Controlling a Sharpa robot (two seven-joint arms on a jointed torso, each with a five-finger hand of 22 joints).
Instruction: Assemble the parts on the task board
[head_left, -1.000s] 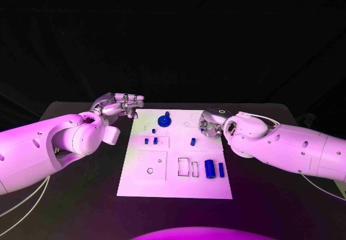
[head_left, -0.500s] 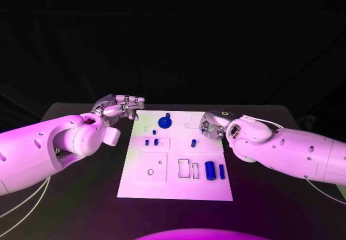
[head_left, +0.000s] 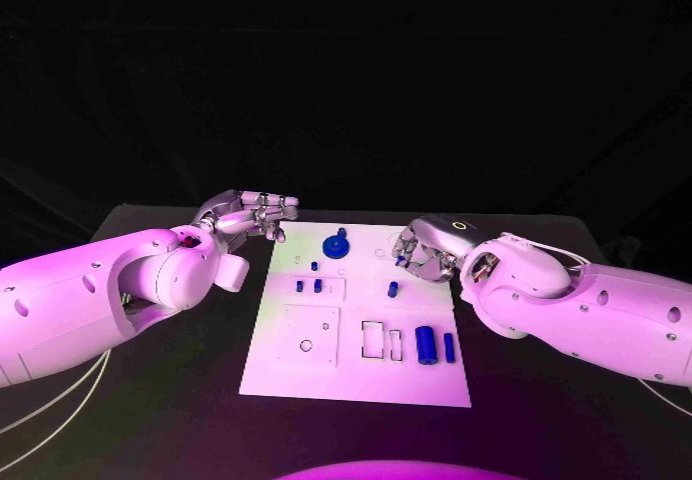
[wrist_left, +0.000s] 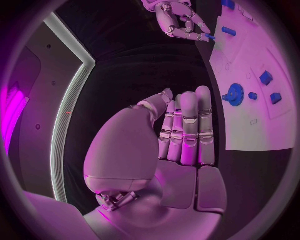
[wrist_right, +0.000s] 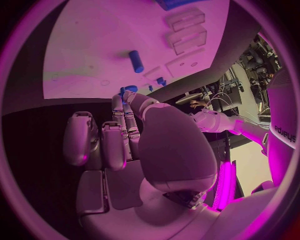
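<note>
Centrally, the task board (head_left: 356, 330) lies on the black table (head_left: 548, 410) as a white rectangular plate, its long axis running away from the robot. Its surface carries outlined rectangular recesses and small round holes. The parts are blue: a round gear-like piece (head_left: 336, 244) with a knob stands at the far end; two short pegs (head_left: 307, 286) sit side by side in a framed recess on the left; a single small peg (head_left: 392, 289) lies near the middle; a thick cylinder (head_left: 427, 344) and a thinner rod (head_left: 449, 346) lie parallel near the right edge. The left hand (head_left: 248, 215) hovers beyond the board's far left corner, fingers straight and pressed together, holding nothing. The right hand (head_left: 423, 250) sits at the far right edge, fingers curled downward; it grips a small blue peg between its fingertips.
</note>
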